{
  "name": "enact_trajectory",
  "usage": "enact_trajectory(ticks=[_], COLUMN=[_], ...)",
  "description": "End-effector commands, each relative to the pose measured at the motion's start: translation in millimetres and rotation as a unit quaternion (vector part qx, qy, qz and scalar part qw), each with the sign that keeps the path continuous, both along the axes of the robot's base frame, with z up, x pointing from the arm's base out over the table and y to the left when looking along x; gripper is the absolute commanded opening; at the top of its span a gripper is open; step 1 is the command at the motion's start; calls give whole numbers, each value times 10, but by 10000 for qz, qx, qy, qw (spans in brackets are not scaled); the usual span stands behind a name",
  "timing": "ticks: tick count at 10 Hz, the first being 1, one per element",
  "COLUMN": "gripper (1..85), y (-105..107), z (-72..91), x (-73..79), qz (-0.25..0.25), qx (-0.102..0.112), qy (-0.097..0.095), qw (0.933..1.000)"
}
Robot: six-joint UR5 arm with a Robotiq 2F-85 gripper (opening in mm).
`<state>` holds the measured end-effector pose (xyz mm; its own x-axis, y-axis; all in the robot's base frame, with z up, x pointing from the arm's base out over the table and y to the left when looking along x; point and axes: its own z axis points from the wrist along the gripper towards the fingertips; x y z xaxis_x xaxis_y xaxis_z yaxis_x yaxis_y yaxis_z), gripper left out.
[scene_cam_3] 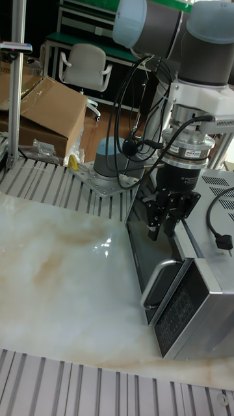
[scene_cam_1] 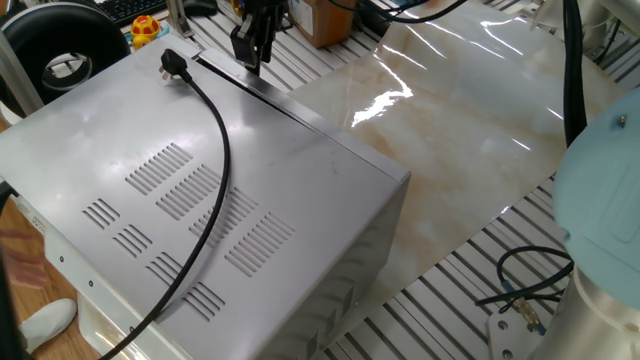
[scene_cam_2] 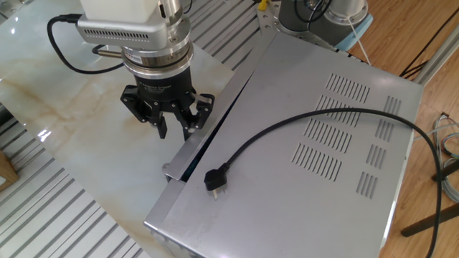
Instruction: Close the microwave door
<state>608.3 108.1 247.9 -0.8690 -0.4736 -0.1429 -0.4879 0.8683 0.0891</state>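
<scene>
The microwave (scene_cam_1: 300, 190) (scene_cam_2: 287, 193) (scene_cam_3: 195, 305) is a big silver-grey box with vent slots and a black cord across its top. Along its front edge the microwave door (scene_cam_1: 290, 100) (scene_cam_2: 222, 97) (scene_cam_3: 138, 250) stands slightly ajar, with a narrow dark gap at the handle end. My gripper (scene_cam_1: 250, 62) (scene_cam_2: 176, 131) (scene_cam_3: 160, 233) points straight down just outside the door's top edge, near that end. Its fingers are about half open with nothing between them. I cannot tell whether the fingertips touch the door.
The cord's plug (scene_cam_1: 172, 62) (scene_cam_2: 215, 179) lies on the casing close to the gripper. Marble tabletop (scene_cam_2: 64, 107) spreads in front of the door. The arm's base (scene_cam_3: 110, 162) stands behind the microwave, and a cardboard box (scene_cam_3: 39, 117) sits further left.
</scene>
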Motion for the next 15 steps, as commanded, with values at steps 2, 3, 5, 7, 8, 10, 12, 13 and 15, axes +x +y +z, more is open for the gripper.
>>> enact_trajectory(ticks=[2,3,5,7,8,10,12,13,15], gripper=[420,423,427,433,433,450,453,457,457], y=[84,83,103,115,102,109,139,140,155], z=[13,16,22,14,15,17,20,15,19], x=[23,21,28,40,42,48,76,81,93], qz=[-25,-25,-27,-22,-7,-17,-14,2,15], qx=[103,103,149,141,154,178,193,191,197], qy=[-32,-32,-47,-63,-65,-79,-103,-106,-116], qw=[9999,9999,9999,9999,9999,9998,9998,9998,9997])
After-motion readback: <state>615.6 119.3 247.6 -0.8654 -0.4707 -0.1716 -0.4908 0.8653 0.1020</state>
